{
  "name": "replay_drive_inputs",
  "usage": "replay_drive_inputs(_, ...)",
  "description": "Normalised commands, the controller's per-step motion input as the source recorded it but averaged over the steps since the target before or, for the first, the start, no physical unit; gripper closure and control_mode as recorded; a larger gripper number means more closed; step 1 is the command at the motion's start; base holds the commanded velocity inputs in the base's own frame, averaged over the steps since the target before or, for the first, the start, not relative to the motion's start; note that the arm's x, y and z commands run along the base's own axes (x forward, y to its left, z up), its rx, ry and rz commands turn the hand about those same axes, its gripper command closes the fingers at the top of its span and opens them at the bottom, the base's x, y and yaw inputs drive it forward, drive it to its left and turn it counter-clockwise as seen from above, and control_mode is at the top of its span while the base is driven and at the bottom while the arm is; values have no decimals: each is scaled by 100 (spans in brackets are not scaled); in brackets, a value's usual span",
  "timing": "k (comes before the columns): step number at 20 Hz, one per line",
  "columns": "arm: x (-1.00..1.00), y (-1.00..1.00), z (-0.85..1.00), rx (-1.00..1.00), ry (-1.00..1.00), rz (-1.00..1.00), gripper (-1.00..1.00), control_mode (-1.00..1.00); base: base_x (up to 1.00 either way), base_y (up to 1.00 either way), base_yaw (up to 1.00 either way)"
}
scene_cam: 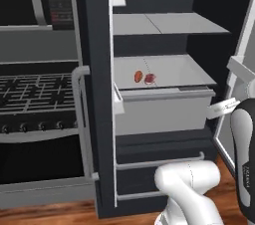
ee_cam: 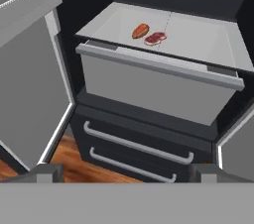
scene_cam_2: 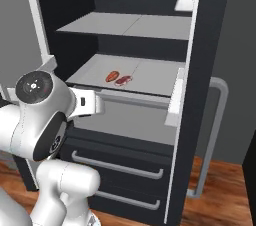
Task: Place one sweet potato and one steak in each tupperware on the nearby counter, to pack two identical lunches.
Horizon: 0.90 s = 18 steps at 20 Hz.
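An orange-red sweet potato point(scene_cam: 138, 75) point(scene_cam_2: 112, 76) point(ee_cam: 140, 30) lies on the middle grey shelf of the open fridge. Just to its right lies a flat red marbled steak point(scene_cam: 149, 78) point(scene_cam_2: 123, 80) point(ee_cam: 156, 38), close beside it. My gripper point(ee_cam: 127, 172) hangs in front of the fridge, lower than that shelf and well short of both foods. Its fingertips point(ee_cam: 47, 171) stand wide apart, open, with nothing between them. The tupperware and the counter are out of view.
Under the foods' shelf point(ee_cam: 198, 39) a grey drawer point(ee_cam: 158, 86) juts forward, with two dark handled drawers point(ee_cam: 139, 146) below. An upper shelf point(scene_cam: 169, 22) sits above. Open fridge doors point(ee_cam: 30, 69) point(scene_cam_2: 195, 95) flank the opening. A stove point(scene_cam: 35, 92) is to the left.
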Motion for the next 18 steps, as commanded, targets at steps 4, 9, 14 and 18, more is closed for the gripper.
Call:
replay_drive_inputs(4,0,0,0,0,0,0,-100,100,50,0,0)
replay_drive_inputs(9,0,0,0,0,0,0,-100,100,50,0,0)
replay_drive_inputs(14,0,0,0,0,0,0,-100,100,49,0,0)
replay_drive_inputs(18,0,0,0,0,0,0,-100,100,46,0,0)
